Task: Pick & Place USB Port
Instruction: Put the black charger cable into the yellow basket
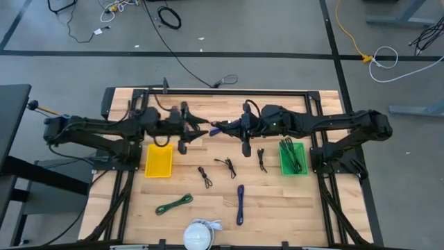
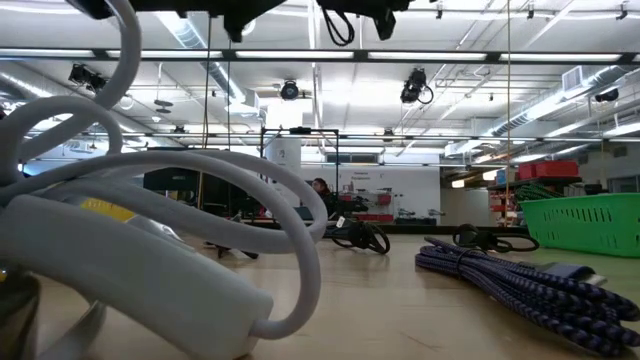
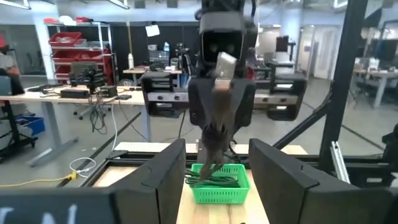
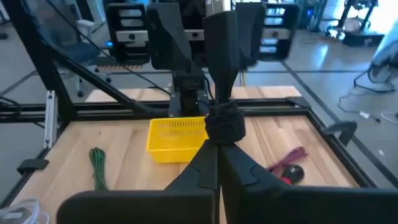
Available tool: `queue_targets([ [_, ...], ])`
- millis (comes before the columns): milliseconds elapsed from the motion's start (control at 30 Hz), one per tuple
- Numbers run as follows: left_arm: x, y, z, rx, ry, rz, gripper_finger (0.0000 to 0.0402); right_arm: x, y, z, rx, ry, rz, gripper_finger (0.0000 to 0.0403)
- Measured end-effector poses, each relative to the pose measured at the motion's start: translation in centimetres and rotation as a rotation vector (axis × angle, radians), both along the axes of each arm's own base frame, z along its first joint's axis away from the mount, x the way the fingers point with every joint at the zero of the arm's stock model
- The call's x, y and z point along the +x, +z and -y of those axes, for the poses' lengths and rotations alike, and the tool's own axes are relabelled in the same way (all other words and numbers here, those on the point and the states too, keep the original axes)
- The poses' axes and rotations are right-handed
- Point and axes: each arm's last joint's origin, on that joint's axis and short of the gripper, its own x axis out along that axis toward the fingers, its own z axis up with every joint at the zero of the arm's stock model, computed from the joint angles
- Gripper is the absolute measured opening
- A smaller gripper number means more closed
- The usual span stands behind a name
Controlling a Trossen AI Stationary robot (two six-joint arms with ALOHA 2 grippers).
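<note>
We look down on a wooden table (image 1: 291, 208) where two dark robot arms meet nose to nose above its far middle.

The right claw (image 1: 220, 128) is clamped together on a dark bundled USB cable (image 3: 215, 124). The cable's silver plug (image 3: 225, 62) sticks up above the fingers and its loops hang below. The cable is in the air, well above the tabletop, between the two claws.

The left claw (image 1: 189, 128) faces it just beside the cable, fingers apart and holding nothing.

We judge this to be a hand-over in mid-air, with the cable now carried by the right arm alone. A green basket (image 1: 302, 167) on the right side of the table already holds cables, and the next move likely calls for the left claw to close on the cable, then the right claw to let go. The left arm would first need to move right, in to the cable.

A yellow basket (image 1: 158, 173) sits on the left side.

The open middle of the table holds three small black cables (image 1: 227, 165), with a green cable (image 1: 173, 203), a blue cable (image 1: 240, 203) and a white cable (image 1: 199, 235) nearer us. All lie low, well apart from the raised claws.

A black frame rail (image 1: 229, 92) runs along the far edge, close behind the arms, so there is more room to move toward the near side.
</note>
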Motion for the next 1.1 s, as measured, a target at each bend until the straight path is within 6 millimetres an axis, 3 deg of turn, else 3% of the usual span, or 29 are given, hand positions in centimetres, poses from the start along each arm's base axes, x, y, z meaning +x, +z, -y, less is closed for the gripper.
queue_targets([
  [433, 3.9, 1.9, -0.1, 0.033, -0.082, 0.074, 0.0184, -0.1, 1.3, -0.2, -0.036, 0.019, 0.104, 0.0000],
  [667, 4.7, 2.5, -0.3, 0.063, -0.049, 0.093, 0.0174, -0.1, 1.3, -0.3, -0.050, 0.026, 0.109, 0.0000],
  [800, 4.7, 2.8, -0.3, 0.062, -0.030, 0.102, 0.0128, -0.1, 1.3, -0.3, -0.060, 0.028, 0.113, 0.0000],
  [933, 4.7, 2.7, -0.3, 0.078, -0.029, 0.098, 0.0029, -0.1, 1.4, -0.3, -0.080, 0.031, 0.115, 0.0025],
  [1100, 4.7, 2.8, -0.3, 0.081, -0.027, 0.102, 0.0022, -0.1, 1.6, -0.3, -0.081, 0.031, 0.136, 0.0073],
])
